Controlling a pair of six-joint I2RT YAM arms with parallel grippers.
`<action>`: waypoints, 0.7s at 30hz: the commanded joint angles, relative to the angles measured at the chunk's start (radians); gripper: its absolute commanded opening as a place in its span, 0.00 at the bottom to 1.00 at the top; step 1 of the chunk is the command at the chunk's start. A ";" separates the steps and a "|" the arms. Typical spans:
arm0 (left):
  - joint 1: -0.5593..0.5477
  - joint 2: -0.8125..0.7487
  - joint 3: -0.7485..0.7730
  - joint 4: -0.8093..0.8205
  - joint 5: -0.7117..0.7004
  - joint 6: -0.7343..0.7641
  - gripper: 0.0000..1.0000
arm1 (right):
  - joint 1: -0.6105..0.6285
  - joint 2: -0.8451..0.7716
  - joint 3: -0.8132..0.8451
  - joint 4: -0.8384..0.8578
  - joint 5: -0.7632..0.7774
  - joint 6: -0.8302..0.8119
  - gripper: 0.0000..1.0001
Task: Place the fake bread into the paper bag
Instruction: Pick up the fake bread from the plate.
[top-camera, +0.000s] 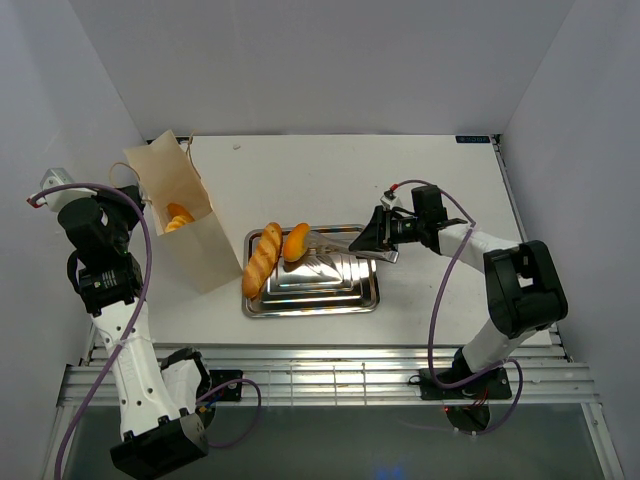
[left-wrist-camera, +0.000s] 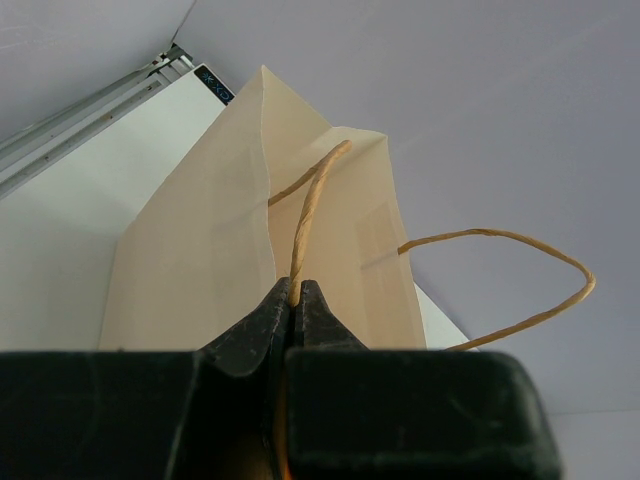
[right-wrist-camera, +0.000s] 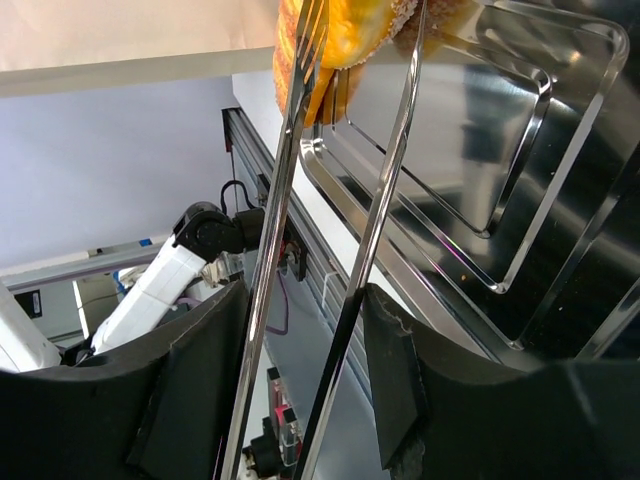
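Centre frame: oval roll (top-camera: 295, 241) on steel tray (top-camera: 310, 311). Glossy, rigid, likely light and slippery; take it mid-length. Held by right gripper (right-wrist-camera: 300, 330), tongs (right-wrist-camera: 285, 200) stand part-open, tips at it. The left gripper (left-wrist-camera: 295, 300) pinches paper bag (top-camera: 205, 255) cord handle (left-wrist-camera: 305, 215).

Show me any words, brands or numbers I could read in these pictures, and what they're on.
None can be read.
Small dark label at the far edge of the table: print too small to read.
Dark tag in the left wrist view: blurred, unreadable.
Paper bag and steel tray: no print visible.
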 joint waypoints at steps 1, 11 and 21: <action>0.000 -0.012 -0.003 0.004 0.019 0.010 0.00 | -0.009 0.014 0.019 0.048 -0.030 -0.024 0.56; 0.000 -0.016 -0.006 0.001 0.018 0.011 0.00 | -0.013 0.048 0.019 0.168 -0.074 0.055 0.55; 0.000 -0.015 -0.003 0.001 0.019 0.011 0.00 | -0.021 0.085 0.007 0.269 -0.094 0.129 0.54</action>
